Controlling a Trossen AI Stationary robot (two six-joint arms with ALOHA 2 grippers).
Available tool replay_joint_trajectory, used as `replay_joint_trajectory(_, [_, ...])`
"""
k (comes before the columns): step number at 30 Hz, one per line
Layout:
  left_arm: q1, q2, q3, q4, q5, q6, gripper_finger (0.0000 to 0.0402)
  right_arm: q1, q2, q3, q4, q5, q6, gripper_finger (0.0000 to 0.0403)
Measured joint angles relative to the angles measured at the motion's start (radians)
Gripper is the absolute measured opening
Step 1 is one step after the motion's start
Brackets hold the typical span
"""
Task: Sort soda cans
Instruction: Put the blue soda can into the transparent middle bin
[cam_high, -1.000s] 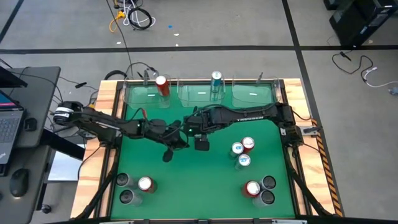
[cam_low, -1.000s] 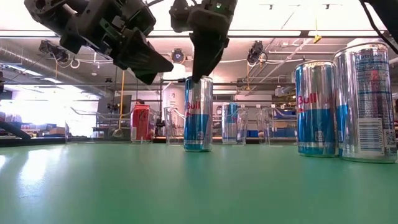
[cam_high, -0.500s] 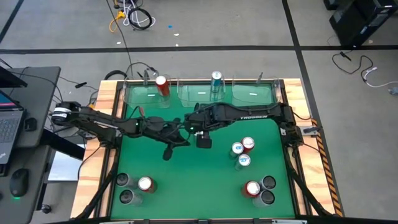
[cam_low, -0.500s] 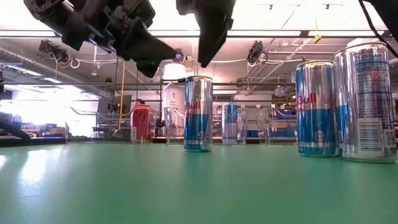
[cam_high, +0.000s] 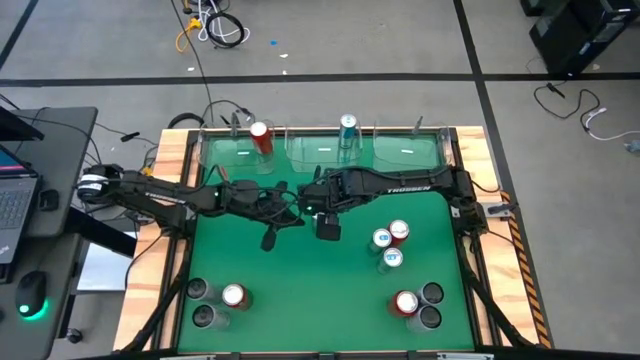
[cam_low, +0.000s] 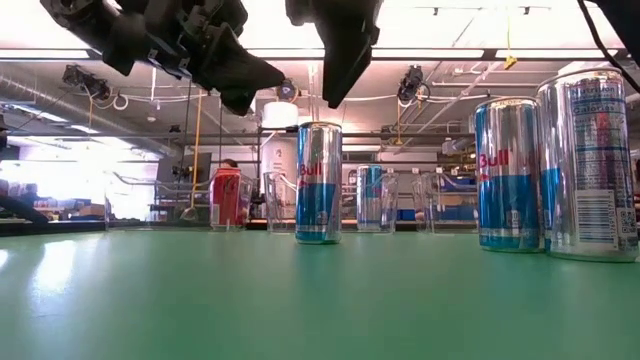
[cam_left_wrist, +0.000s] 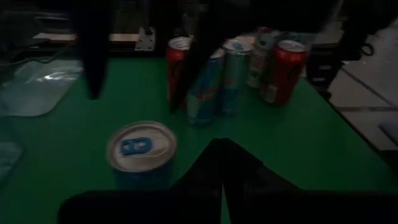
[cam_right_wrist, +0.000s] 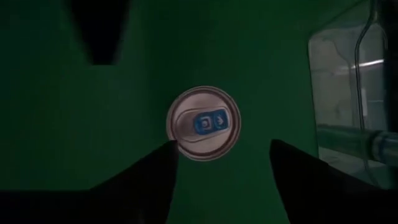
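Lower the spread right claw (cam_right_wrist: 221, 163) squarely over the upright blue-and-white can (cam_right_wrist: 203, 122) mid-table (cam_high: 300, 290), gripping below its rim (left claw (cam_left_wrist: 222, 186), pressed together, hangs just beside).

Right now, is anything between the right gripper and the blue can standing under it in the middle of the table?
Nothing visible. The right gripper hangs directly above the blue can, fingers spread wider than its top, with only air between. The left gripper, shut, is beside it at a similar height, off to one side of the can rather than over it.
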Motion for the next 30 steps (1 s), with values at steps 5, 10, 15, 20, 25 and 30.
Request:
replay_joint_trajectory(5, [0.019, 0.000, 0.000, 0.033, 0.005, -0.001, 0.0007, 0.018, 0.000, 0.000, 0.012, -0.017, 0.001, 0.0229])
replay_joint_trajectory(10, [0.022, 0.000, 0.000, 0.064, 0.019, -0.004, 0.0007, 0.021, 0.000, 0.000, 0.019, -0.020, 0.006, 0.0232])
replay_joint_trajectory(15, [0.029, 0.000, 0.000, 0.092, 0.033, -0.027, 0.0007, 0.021, 0.000, 0.000, 0.031, -0.022, 0.006, 0.0248])
replay_joint_trajectory(20, [0.062, 0.000, 0.000, 0.111, 0.034, -0.080, 0.0007, 0.027, 0.000, -0.001, 0.024, -0.025, 0.006, 0.0278])
replay_joint_trajectory(25, [0.105, 0.000, 0.000, 0.119, 0.083, -0.110, 0.0007, 0.027, 0.001, -0.025, 0.037, -0.026, 0.012, 0.0297])
replay_joint_trajectory(30, [0.129, 0.000, 0.000, 0.134, 0.126, -0.110, 0.0007, 0.026, 0.003, -0.077, 0.053, -0.024, 0.025, 0.0281])
